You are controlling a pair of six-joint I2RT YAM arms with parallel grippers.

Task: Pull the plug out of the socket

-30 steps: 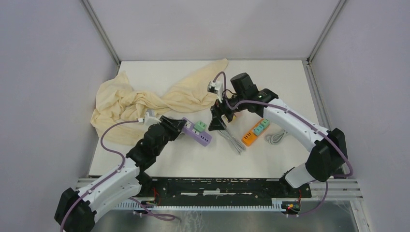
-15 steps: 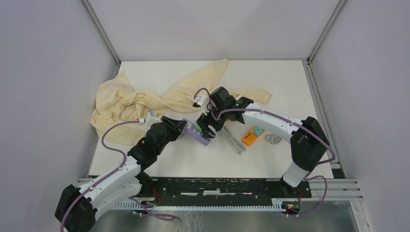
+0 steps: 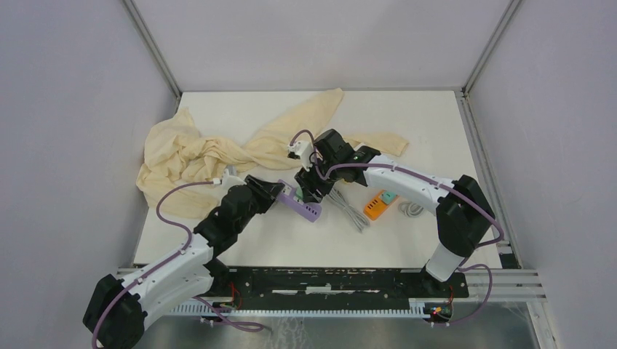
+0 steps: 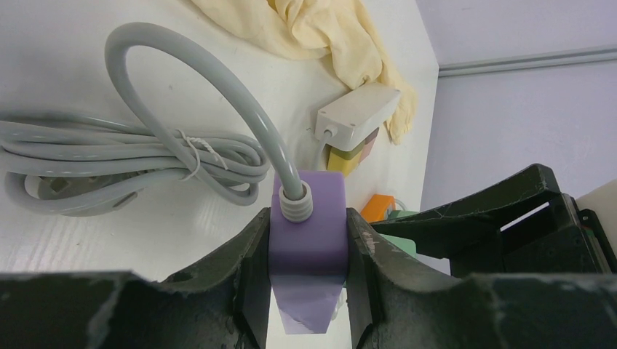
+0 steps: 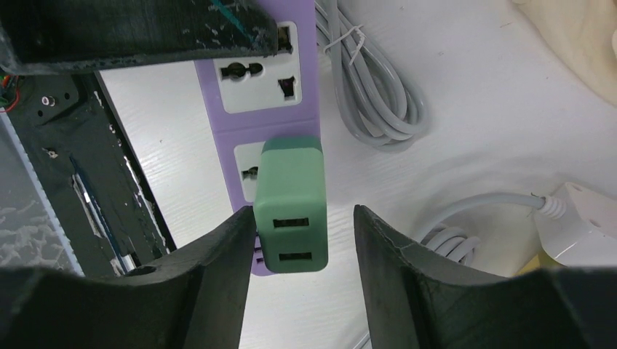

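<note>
The socket is a purple power strip [image 3: 308, 209] held up above mid-table, and my left gripper [image 3: 280, 195] is shut on its cable end [image 4: 307, 225]. A green plug [image 5: 291, 203] with two slots in its top sits in one of the strip's outlets [image 5: 271, 109]. My right gripper [image 5: 304, 214] straddles this plug. Its left finger [image 5: 218, 269] is at the plug's side, while a gap separates the right finger [image 5: 393, 269] from it. In the top view the right gripper [image 3: 309, 189] covers the plug.
A bundled grey cable [image 3: 351, 211] lies right of the strip. Further right is an orange strip [image 3: 375, 207] with a green plug [image 3: 390, 196]. A cream cloth [image 3: 211, 149] is spread at the back left. A white adapter [image 4: 356, 109] lies near the cloth's end.
My right arm came down around the green plug, its jaws narrowing. The left gripper kept its hold.
</note>
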